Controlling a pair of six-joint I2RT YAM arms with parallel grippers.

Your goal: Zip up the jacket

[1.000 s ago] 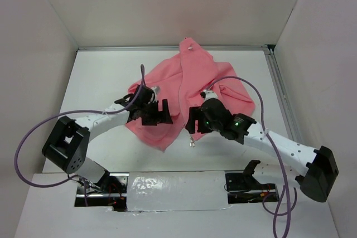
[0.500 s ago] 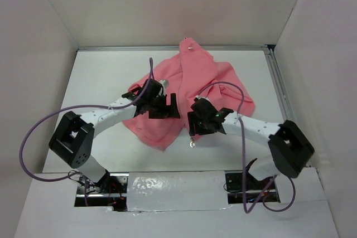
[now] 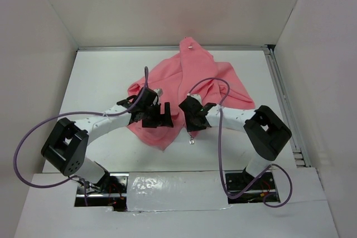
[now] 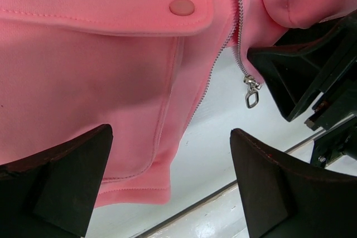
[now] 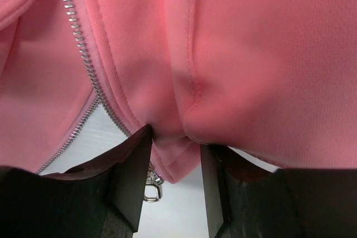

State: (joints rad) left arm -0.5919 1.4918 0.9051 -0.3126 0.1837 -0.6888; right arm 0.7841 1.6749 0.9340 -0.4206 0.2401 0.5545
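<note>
The salmon-pink jacket [image 3: 192,79] lies crumpled in the middle of the table, its lower tip pointing toward me. My left gripper [image 3: 159,116] is open and empty over the jacket's lower left hem. In the left wrist view [image 4: 170,185] it hovers above a pocket with a snap button [image 4: 182,7] and the zipper slider [image 4: 252,91]. My right gripper [image 3: 192,116] is part open around the jacket's front edge [image 5: 173,149] beside the zipper teeth [image 5: 83,65]. The metal pull [image 5: 150,189] dangles just below the fabric and shows in the top view too [image 3: 191,140].
White walls box in the table [image 3: 106,76] on the left, back and right. A taped ledge [image 3: 178,185] runs along the near edge between the arm bases. Purple cables [image 3: 220,132] loop over both arms. The right gripper's black body [image 4: 304,79] sits close to the left gripper.
My right arm has folded inward and its gripper has shifted slightly left along the jacket's lower edge. My left gripper went up toward the jacket, then came back down-left.
</note>
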